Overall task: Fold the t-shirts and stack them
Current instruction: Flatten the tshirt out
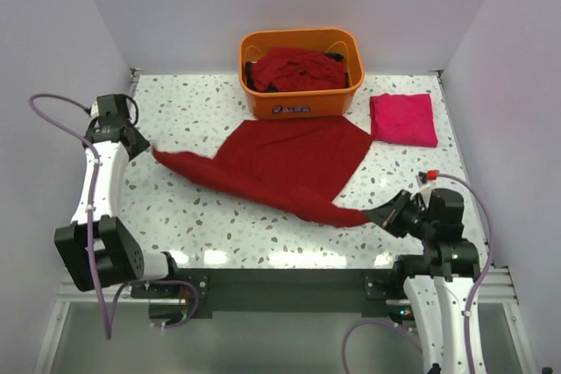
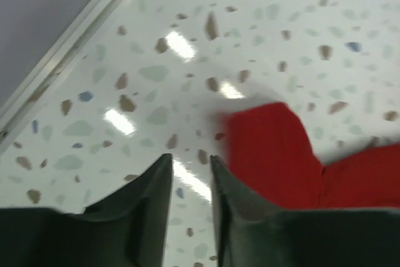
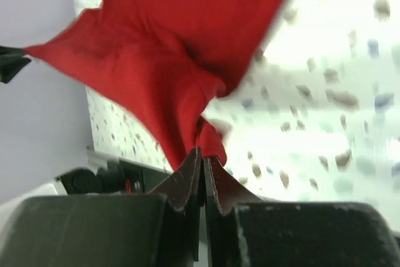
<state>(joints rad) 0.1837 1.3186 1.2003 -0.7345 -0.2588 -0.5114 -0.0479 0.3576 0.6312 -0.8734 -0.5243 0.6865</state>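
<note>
Dark shirt (image 1: 289, 164) lies just in front of the tub (image 1: 298, 108). Its far edge is close to the tub's front wall; I cannot tell if they touch. The long axis runs diagonally, from front-left of the tub to front-right of it.

Right end effector (image 1: 383, 215) sits at the front-right end. In the right wrist view it is clamped tight on a bunched corner of the cloth, which fans up and away from the tips.

Left end effector (image 1: 140, 144) sits at the front-left end. In the left wrist view the jaws stand at a narrow gap with only bench (image 1: 202, 111) showing between them. There is no cloth in the gap. The red corner lies just beside the outer face of one finger (image 2: 234, 192), on the side toward the tub. It looks unheld, but blur makes contact hard to call.

Key relation: the free corner is a small sideways shift from the left tips, toward the tub. The left arm is much the nearer one. My guess is that it has just let go of the corner and is still opening.

Room:
- There is open bench left of the tub and in front of the shirt.
- The side wall is close behind the left end effector.
- The bench's near edge is close to the right end effector.
- Pink shirt (image 1: 403, 118) lies folded just right of the tub and touching the dark shirt. It looks like the likely stack spot.
- More shirts (image 1: 294, 69) are heaped inside the tub.
</note>
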